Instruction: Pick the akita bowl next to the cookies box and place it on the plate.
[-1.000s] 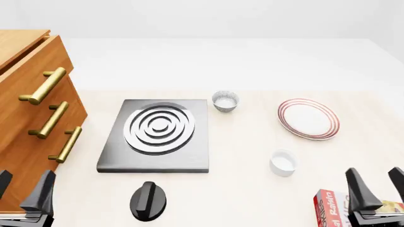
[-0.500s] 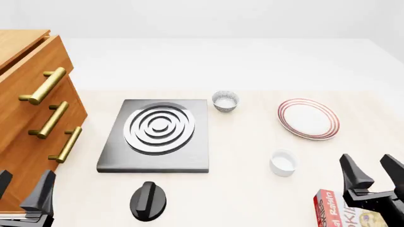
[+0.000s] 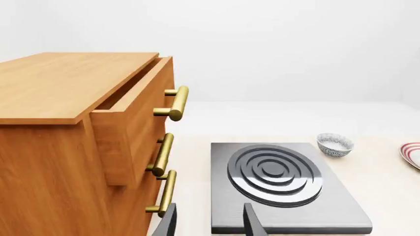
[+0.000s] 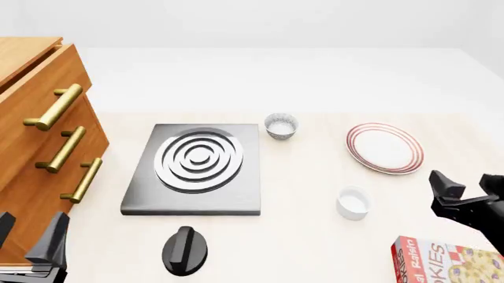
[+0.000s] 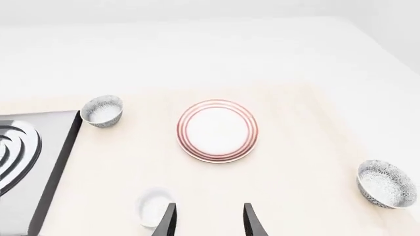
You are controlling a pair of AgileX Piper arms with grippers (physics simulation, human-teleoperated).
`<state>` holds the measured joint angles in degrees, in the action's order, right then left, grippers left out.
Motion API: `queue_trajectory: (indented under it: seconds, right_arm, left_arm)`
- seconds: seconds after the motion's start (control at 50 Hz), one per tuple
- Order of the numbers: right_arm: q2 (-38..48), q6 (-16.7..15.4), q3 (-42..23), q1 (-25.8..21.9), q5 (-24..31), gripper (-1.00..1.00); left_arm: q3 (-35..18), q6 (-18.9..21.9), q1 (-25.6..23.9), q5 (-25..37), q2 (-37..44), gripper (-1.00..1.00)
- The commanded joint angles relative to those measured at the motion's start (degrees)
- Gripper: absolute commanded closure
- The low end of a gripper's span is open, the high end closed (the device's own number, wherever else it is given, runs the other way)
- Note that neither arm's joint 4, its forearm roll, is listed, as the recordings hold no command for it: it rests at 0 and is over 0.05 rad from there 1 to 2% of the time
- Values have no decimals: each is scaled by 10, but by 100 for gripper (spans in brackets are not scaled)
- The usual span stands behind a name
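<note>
The akita bowl (image 5: 387, 183), grey-patterned with a white inside, shows only in the right wrist view. It stands on the table right of the plate (image 5: 217, 130) and lies outside the front view. The cookies box (image 4: 449, 260) lies flat at the front right corner. The red-ringed plate (image 4: 384, 147) sits at mid right. My right gripper (image 4: 470, 188) hangs open and empty above the table, between the plate and the box, apart from the bowl. The open fingers of my right gripper (image 5: 208, 217) frame the table short of the plate. My left gripper (image 4: 28, 236) stays open at the front left.
A look-alike patterned bowl (image 4: 281, 126) stands by the back right corner of the black stove plate (image 4: 193, 168). A plain white cup (image 4: 353, 202) sits in front of the plate. A black knob (image 4: 186, 250) lies near the front edge. A wooden drawer cabinet (image 4: 39, 141) fills the left side.
My right gripper has risen and moved forward off the cookies box, uncovering the box's face. The left arm and the table's objects have not moved.
</note>
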<state>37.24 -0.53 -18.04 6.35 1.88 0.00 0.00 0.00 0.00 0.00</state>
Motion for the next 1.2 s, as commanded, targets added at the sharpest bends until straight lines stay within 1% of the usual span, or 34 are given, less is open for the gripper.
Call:
queue_trajectory:
  seconds: [0.02,0.16,0.24,0.26,0.28,0.34,0.36,0.4,0.46,0.48,0.5,0.58,0.6,0.68,0.74,0.82,0.88,0.92,0.94,0.98,1.04,1.06,1.1,1.12,1.16,1.18,1.2]
  right_arm:
    - [33,-9,-42,50,54,-100]
    - [37,-27,-69,86,92,-100]
    - [47,-31,-83,103,105,-100]
    - [53,-33,-92,113,113,-100]
    - [53,-33,-92,113,113,-100]
    - [67,-33,-108,134,123,-100]
    - [74,-31,-117,149,128,-100]
    - [78,-25,-125,154,136,-100]
    - [94,-41,-137,172,142,-100]
    - [94,-41,-138,172,142,-100]
    - [110,-51,-148,185,147,-100]
    - [131,-53,-164,192,157,-100]
    - [137,-62,-172,199,162,-100]
    - [161,-72,-197,213,172,-100]
    - [184,-81,-216,234,177,-100]
    - [199,-79,-236,241,184,-100]
    - [231,-77,-253,260,182,-100]
    - [252,-85,-261,275,178,-100]
    - [254,-84,-263,272,177,-100]
    - [272,-88,-271,284,177,-100]
    - [279,-81,-274,276,180,-100]
    - [297,-93,-284,294,179,-100]
    - [300,-98,-287,297,179,-100]
    - [305,-90,-293,296,182,-100]
    - [310,-88,-301,299,186,-100]
    - [318,-86,-309,308,188,-100]
    - [325,-73,-314,309,192,-100]
  left_arm:
    - [0,0,0,0,0,-100]
    - [0,0,0,0,0,-100]
    - [0,0,0,0,0,-100]
    - [0,0,0,0,0,-100]
    - [0,0,0,0,0,-100]
    - [0,0,0,0,0,-100]
    - [0,0,0,0,0,-100]
    - [0,0,0,0,0,-100]
    - [0,0,0,0,0,-100]
    - [0,0,0,0,0,-100]
    - [0,0,0,0,0,-100]
    - [0,0,0,0,0,-100]
    - [0,0,0,0,0,-100]
    - [0,0,0,0,0,-100]
    - [0,0,0,0,0,-100]
    - [0,0,0,0,0,-100]
    - [0,0,0,0,0,-100]
    - [0,0,0,0,0,-100]
    - [0,0,0,0,0,-100]
    - [0,0,0,0,0,-100]
    - [0,0,0,0,0,-100]
    - [0,0,0,0,0,-100]
    - [0,0,0,0,0,-100]
    - [0,0,0,0,0,-100]
    - [0,0,0,0,0,-100]
    - [0,0,0,0,0,-100]
    - [0,0,0,0,0,-100]
